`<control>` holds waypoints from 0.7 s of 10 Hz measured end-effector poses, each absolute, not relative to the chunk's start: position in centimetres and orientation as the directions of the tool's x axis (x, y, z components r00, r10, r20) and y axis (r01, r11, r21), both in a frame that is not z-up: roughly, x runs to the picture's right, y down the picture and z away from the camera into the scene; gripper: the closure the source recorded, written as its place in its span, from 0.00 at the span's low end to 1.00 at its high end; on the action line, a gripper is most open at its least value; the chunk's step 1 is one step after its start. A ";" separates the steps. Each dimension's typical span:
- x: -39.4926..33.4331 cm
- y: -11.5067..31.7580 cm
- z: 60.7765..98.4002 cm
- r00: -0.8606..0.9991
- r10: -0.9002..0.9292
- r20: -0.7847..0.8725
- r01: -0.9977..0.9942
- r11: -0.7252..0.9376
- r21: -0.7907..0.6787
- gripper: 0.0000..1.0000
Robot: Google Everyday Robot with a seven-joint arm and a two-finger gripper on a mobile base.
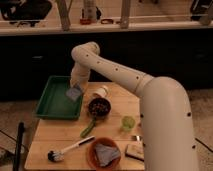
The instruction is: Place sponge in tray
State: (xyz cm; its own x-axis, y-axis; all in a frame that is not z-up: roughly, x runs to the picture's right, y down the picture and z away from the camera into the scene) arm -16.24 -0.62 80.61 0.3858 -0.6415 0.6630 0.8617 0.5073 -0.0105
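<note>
Your gripper (76, 88) sits over the right side of the green tray (52, 108), which lies at the far left corner of the tabletop (55, 136). It is clamped on the grey sponge (73, 93), which hangs tilted just inside the tray's right rim. Beside the tray, toward the middle of the tabletop, you have a white cup (101, 92) and a dark bowl (99, 107).
</note>
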 end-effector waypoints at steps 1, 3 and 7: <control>-16.8 -0.8 80.7 0.373 -0.648 0.663 0.869 0.495 -0.005 1.00; -17.6 -1.0 81.0 0.354 -0.656 0.666 0.882 0.471 -0.005 1.00; -20.0 -1.4 82.0 0.314 -0.669 0.674 0.908 0.419 -0.007 1.00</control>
